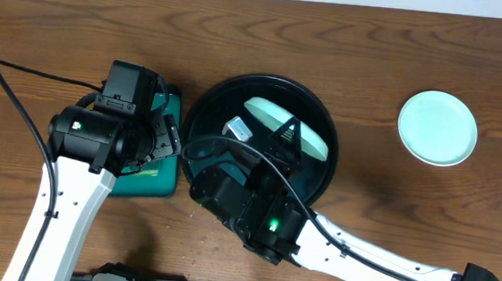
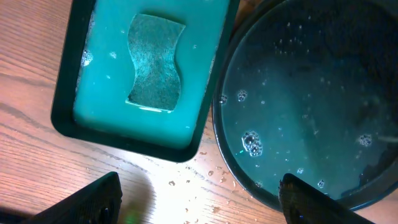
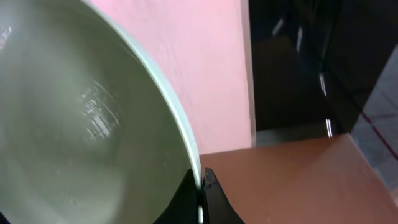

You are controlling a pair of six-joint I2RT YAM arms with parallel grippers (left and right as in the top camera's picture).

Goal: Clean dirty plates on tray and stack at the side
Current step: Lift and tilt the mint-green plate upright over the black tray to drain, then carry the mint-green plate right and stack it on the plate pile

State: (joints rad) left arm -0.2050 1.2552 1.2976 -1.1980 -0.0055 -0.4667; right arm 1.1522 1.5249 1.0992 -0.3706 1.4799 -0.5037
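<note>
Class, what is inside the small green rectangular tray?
A sponge lies in teal liquid inside the green tray. The liquid hides the tray floor; overhead, the left arm covers most.

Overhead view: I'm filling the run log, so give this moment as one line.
right gripper: shut on mint plate, tilted over tray | left gripper: open, empty, by sponge tray | second plate: on table

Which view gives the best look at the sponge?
Left wrist: the sponge lies fully visible in its green tray, sitting in teal liquid. Overhead, the left arm hides it; only the tray's edge shows. The right wrist view shows just the mint plate, no sponge.
</note>
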